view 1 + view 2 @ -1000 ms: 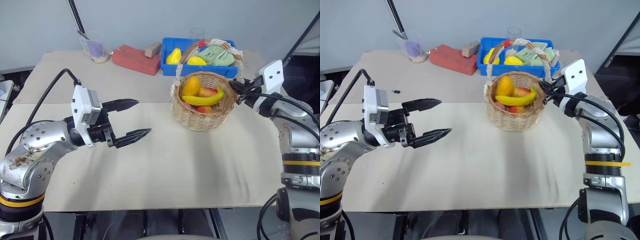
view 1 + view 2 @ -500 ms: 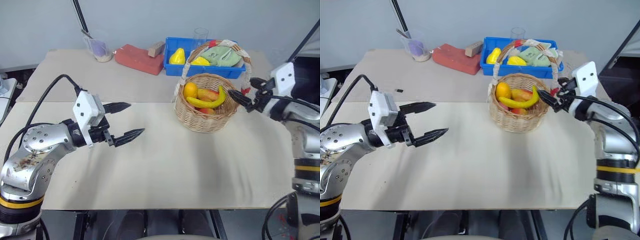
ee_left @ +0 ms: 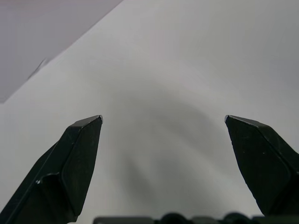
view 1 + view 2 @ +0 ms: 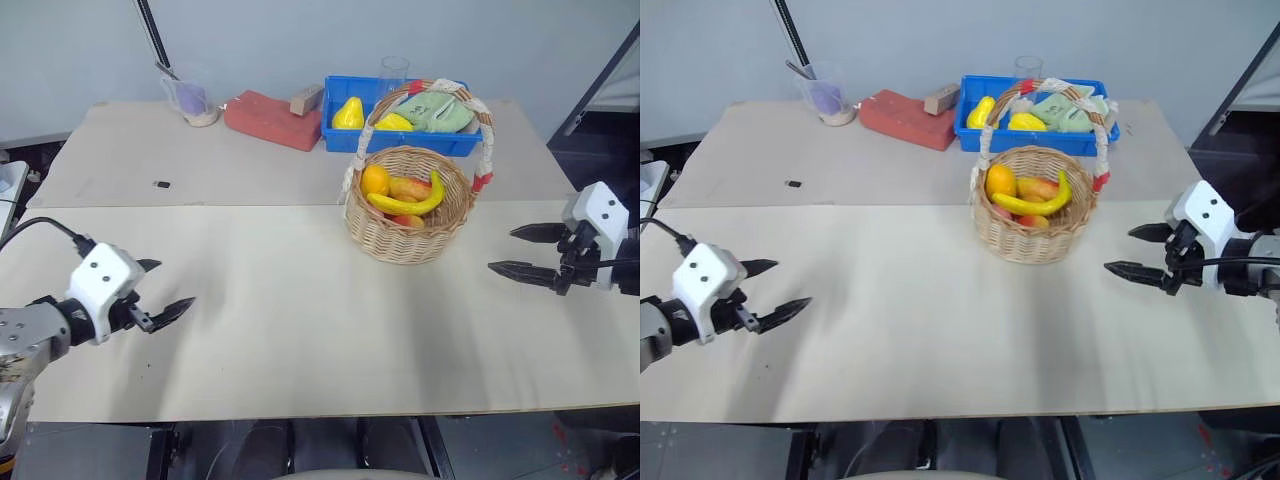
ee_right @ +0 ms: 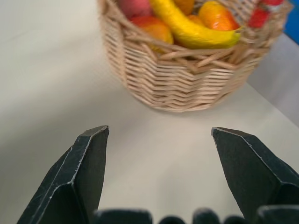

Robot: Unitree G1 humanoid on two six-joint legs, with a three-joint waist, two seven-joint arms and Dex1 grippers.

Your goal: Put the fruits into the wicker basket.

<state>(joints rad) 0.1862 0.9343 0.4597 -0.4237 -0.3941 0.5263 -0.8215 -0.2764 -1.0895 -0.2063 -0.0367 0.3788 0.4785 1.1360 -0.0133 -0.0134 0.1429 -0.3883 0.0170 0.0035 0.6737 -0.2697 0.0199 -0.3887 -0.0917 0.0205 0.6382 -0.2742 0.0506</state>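
So both fruits look to be in already: the banana (image 4: 408, 204) lies curved across the top of the pile inside the wicker basket (image 4: 405, 238), upper right of centre in the left eye view, and the orange-yellow mango-like fruit (image 4: 375, 180) sits just behind it toward the basket's left rim, with a couple of small red-yellow fruits (image 4: 409, 189) tucked around them. Left end effector (image 4: 158, 290) is down at the lower left, fingers spread wide and empty over the bare tabletop (image 4: 300, 330); right end effector (image 4: 526, 250) is at the right edge, also spread and empty, well clear of the basket's wall. My guess on handling: these look like light, hard, glossy props, so slippery rather than squishy. If the banana needed reseating I'd pinch it across its middle, where it's thickest, not the tapered tips. The mango shape is rounder and would probably roll out of a shallow pinch, so grab across its short axis. The basket itself looks light and easy to shove.
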